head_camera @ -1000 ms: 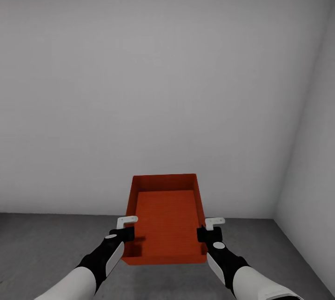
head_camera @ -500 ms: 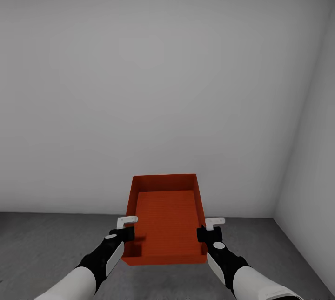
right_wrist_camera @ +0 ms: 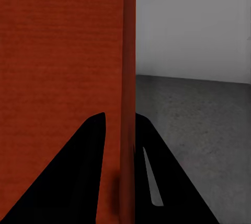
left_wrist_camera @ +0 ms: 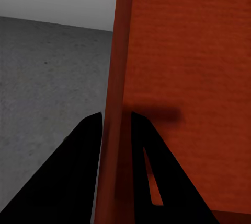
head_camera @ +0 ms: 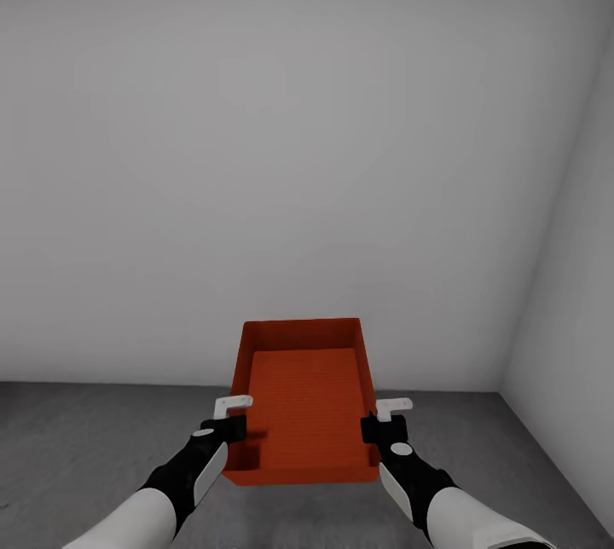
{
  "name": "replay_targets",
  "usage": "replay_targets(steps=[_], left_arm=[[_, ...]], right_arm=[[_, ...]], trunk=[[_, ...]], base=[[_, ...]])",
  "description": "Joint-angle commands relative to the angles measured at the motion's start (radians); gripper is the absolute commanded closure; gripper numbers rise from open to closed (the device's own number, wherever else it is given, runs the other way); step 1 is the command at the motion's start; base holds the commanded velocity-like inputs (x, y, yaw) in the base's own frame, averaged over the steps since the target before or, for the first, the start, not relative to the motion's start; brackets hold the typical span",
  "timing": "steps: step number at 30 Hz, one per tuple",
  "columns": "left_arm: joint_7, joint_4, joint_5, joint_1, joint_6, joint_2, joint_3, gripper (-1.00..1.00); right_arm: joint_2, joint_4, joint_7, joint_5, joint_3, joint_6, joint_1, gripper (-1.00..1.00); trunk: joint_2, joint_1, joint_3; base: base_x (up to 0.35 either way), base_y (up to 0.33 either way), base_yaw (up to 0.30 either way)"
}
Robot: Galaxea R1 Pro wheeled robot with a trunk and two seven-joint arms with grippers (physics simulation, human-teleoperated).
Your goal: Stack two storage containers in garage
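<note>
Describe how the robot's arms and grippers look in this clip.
Both arms have glossy white forearm shells that turn into black wrist sections with white oval patches. The left gripper and right gripper each have a black body topped by a small white bracket. In the wrist views the fingers are flat black, tapering wedges.

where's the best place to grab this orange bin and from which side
Grip the bin by its two long side walls, one gripper from each side, near the end closest to the robot. The walls are thin, upright and topless, so a finger fits on each face. That is how it is held now: left gripper pinches the left wall, right gripper the right wall.
</note>
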Motion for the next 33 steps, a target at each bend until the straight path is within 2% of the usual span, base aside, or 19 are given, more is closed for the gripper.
replay_targets(steps=[1,33], left_arm=[[0.015,-0.004,0.003,0.0,-0.044,0.0,0.019,1.0],[0.015,-0.004,0.004,-0.001,-0.044,0.0,0.017,1.0]], right_arm=[[0.012,0.001,-0.002,-0.034,-0.029,0.0,-0.001,1.0],[0.012,0.002,-0.004,-0.034,-0.029,0.0,-0.001,1.0]], trunk=[[-0.001,0.0,-0.003],[-0.001,0.0,-0.055]], base=[[0.0,0.0,0.0],[0.0,0.0,0.0]])
